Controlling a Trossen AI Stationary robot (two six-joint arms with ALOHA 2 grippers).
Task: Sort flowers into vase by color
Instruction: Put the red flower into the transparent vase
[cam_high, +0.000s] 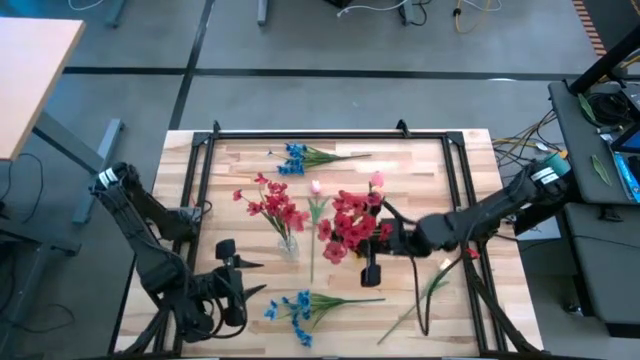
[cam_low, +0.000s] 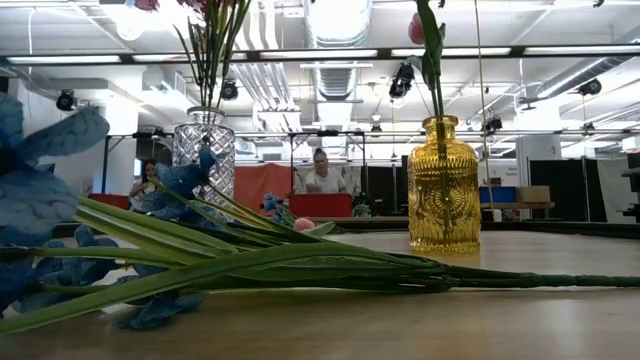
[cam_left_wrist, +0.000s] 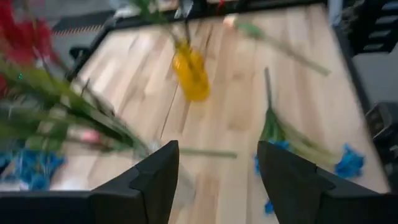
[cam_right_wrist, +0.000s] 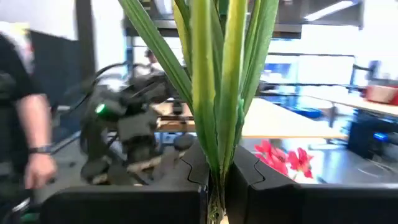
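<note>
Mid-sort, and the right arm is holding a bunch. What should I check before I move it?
1. Right gripper shut on green stems: ok.
2. Left gripper open and empty: ok.
3. Clear vase upright: ok.
4. Yellow vase upright: ok.
5. Blossom colour of the held bunch: red.
6. Blue flowers sorted: not ok, both sprays lie on the table.

Red sprays (cam_high: 277, 206) in clear cut-pattern vase (cam_low: 203, 150). Second red bunch (cam_high: 349, 222), green stems (cam_right_wrist: 217, 93), clamped in black right gripper (cam_right_wrist: 217, 186). Amber embossed vase (cam_low: 443, 186), pink bud. Blue sprays (cam_high: 292, 159) at far edge, more blue (cam_high: 290, 310) at near edge. Pink tulip (cam_high: 316, 187), green stem. Pale wood table (cam_high: 420, 180), black frame. Black left gripper (cam_left_wrist: 217, 180).
</note>
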